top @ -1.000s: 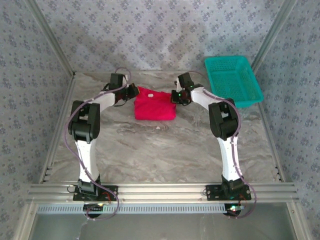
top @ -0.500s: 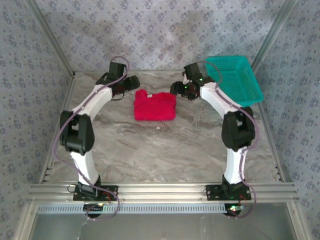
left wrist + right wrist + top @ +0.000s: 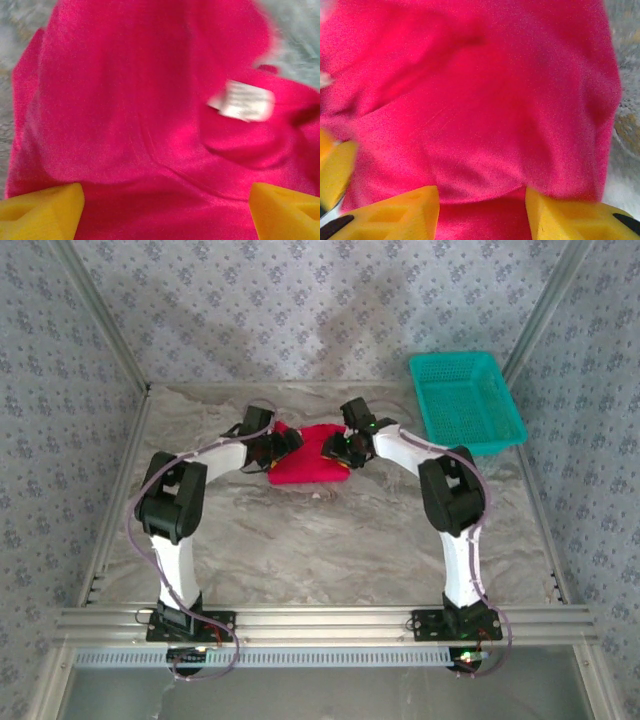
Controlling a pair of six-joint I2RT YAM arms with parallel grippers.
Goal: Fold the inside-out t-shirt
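One t-shirt (image 3: 311, 472) lies on the marbled table (image 3: 330, 540)

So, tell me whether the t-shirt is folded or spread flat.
Folded: the t-shirt lies as a compact red bundle on the table, cloth layers overlapping beside its white tag.

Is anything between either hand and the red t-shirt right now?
Nothing visible. The left hand and right hand are both directly over the t-shirt, fingers apart, with only red cloth ahead. The teal basket sits apart, far right.
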